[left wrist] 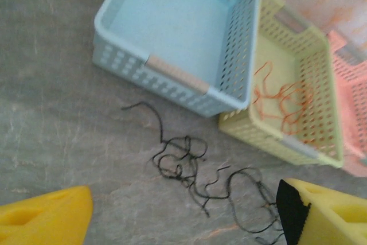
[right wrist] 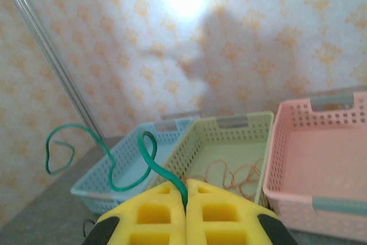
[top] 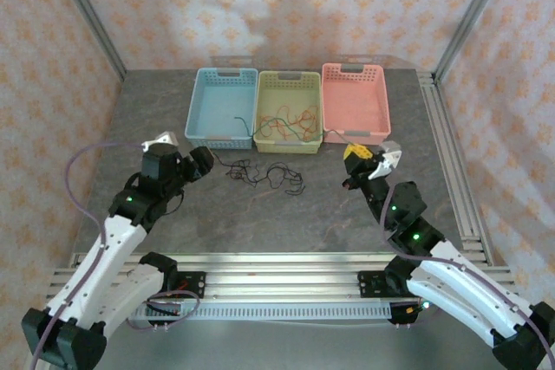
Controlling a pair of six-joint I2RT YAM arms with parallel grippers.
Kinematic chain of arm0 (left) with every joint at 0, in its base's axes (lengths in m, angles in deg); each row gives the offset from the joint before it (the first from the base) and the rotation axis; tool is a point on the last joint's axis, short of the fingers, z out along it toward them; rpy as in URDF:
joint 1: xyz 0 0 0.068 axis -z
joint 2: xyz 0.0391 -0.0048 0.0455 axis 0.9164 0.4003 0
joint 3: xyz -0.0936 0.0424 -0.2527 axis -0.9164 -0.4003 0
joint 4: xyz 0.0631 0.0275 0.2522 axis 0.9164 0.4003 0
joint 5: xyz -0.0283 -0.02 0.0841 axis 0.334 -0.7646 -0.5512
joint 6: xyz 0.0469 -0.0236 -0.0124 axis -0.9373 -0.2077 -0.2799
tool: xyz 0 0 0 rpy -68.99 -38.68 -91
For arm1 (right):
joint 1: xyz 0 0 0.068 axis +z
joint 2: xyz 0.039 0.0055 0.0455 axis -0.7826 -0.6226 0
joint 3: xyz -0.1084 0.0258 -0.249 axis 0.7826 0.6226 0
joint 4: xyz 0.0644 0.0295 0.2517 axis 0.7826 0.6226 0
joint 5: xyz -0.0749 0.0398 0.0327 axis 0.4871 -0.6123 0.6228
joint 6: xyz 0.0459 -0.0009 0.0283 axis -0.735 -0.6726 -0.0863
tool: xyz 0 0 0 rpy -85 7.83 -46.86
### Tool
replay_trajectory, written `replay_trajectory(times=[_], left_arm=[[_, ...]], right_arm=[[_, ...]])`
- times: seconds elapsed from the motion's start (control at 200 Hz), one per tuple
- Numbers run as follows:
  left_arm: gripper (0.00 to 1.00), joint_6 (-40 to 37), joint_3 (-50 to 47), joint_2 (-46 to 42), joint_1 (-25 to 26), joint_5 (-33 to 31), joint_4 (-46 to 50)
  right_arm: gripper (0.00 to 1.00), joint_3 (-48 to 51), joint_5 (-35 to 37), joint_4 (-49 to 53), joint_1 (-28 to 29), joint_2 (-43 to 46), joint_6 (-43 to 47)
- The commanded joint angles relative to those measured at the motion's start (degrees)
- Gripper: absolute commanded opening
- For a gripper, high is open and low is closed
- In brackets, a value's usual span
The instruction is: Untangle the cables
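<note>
**Black cables** [left wrist: 189, 167]: a tangle on the tabletop [top: 303, 223], just in front of the blue basket [top: 224, 140] and the yellow-green basket [top: 289, 146]. Its long axis runs roughly left to right.

**Left gripper** [top: 205, 162]: fingers spread wide, holding nothing. The tangle lies directly ahead of it, so the left arm appears the nearer.

**Right gripper** [right wrist: 186, 192]: pressed together on a green cable [right wrist: 169, 179], which curls free to its left.

**Orange-red cable** [top: 286, 123]: lies inside the yellow-green basket.

Cables [top: 267, 176] lie on table [top: 260, 227] before middle basket [top: 289, 146].
</note>
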Motion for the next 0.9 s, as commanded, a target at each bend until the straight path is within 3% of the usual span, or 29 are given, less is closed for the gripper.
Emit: replay_trajectory(times=[0.0, 0.22, 0.38, 0.51, 0.896], left_arm=[[0.83, 0.3, -2.6, 1.2, 1.4, -0.3, -5.0], [0.82, -1.8, -4.2, 4.3, 5.7, -4.4, -7.5], [0.82, -3.0, -4.2, 6.9, 7.1, -5.5, -9.3], [0.81, -3.2, -3.9, 8.5, 7.3, -5.6, -9.8], [0.81, -2.5, -5.3, 7.0, 7.4, -6.8, -10.2]], right_arm=[[0.0, -5.1, 3.2, 2.9, -0.1, -0.4, 2.5], [0.0, -10.8, 13.4, 6.4, -0.5, -5.5, 7.1], [0.0, -12.0, 16.1, 6.3, -3.9, -8.2, 7.9], [0.0, -13.6, 14.1, 7.7, -9.8, -11.5, 5.5], [0.0, -19.1, -1.3, 11.9, -29.2, -24.0, -6.5]])
